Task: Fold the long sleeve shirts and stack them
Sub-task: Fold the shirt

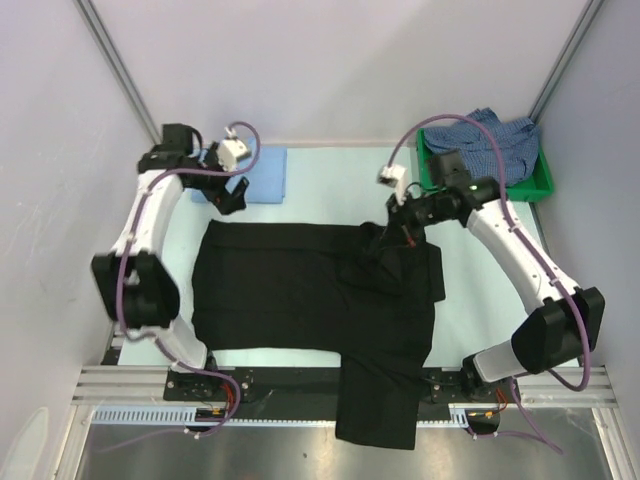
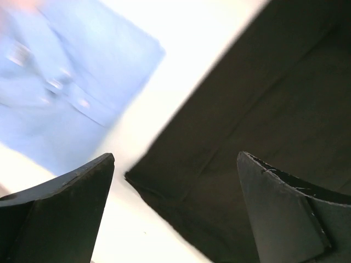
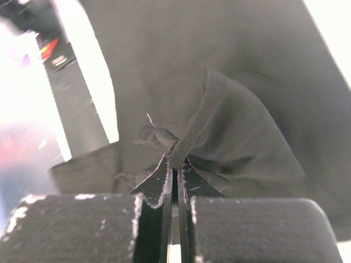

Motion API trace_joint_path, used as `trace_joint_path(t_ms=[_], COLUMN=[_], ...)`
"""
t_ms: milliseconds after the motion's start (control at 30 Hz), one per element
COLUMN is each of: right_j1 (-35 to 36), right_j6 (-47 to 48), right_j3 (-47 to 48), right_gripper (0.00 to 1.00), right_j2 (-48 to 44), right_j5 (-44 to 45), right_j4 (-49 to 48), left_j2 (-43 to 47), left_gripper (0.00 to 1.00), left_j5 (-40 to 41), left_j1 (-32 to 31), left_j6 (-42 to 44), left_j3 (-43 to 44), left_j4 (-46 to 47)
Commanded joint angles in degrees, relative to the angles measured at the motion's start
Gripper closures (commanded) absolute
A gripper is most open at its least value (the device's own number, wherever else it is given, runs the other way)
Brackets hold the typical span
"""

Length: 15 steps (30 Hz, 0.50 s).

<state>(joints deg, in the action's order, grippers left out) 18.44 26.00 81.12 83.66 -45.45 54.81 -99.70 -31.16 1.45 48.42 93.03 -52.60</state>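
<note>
Right gripper (image 3: 174, 164) pinched shut on a fold of the black shirt (image 1: 300, 290), which lies spread flat at centre. Left gripper (image 2: 175, 155) jaws wide, empty, seemingly over its far-left corner (blurred view), near the folded light blue shirt (image 1: 268, 178). Checked shirt (image 1: 490, 140) sits in the green bin (image 1: 530, 187).

Robot lab or test cell. Plain pale wall panels (image 1: 330, 60) box in three sides, with metal frame struts (image 1: 112, 60) in the upper corners. Bare pale tabletop (image 1: 330, 180). Left arm (image 1: 150, 215) and right arm (image 1: 520, 250) bolted to an aluminium rail (image 1: 120, 385) along the bottom edge. Exposed purple cables (image 1: 440, 119). Green plastic bin (image 1: 545, 182) at upper right.
</note>
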Motion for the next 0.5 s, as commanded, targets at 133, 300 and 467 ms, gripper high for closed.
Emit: trace_joint_path(t_ms=[133, 300, 467], right_j1=[12.9, 20.2, 25.6], right_j6=[4.5, 3.2, -6.8], right_j3=[1.1, 2.9, 2.8], right_gripper=[1.00, 1.00, 0.61], right_j2=[8.3, 14.4, 18.8], right_j5=[-4.6, -8.2, -13.6], right_j4=[8.2, 12.5, 4.4], left_j2=[27.6, 39.0, 50.6], left_gripper=[0.01, 0.00, 0.01], left_j5=[-24.4, -29.3, -27.8], left_j1=[1.0, 0.2, -3.3], left_j6=[-14.9, -10.0, -0.1], left_j3=[-18.7, -30.0, -41.8], left_j4=[18.1, 18.3, 13.8])
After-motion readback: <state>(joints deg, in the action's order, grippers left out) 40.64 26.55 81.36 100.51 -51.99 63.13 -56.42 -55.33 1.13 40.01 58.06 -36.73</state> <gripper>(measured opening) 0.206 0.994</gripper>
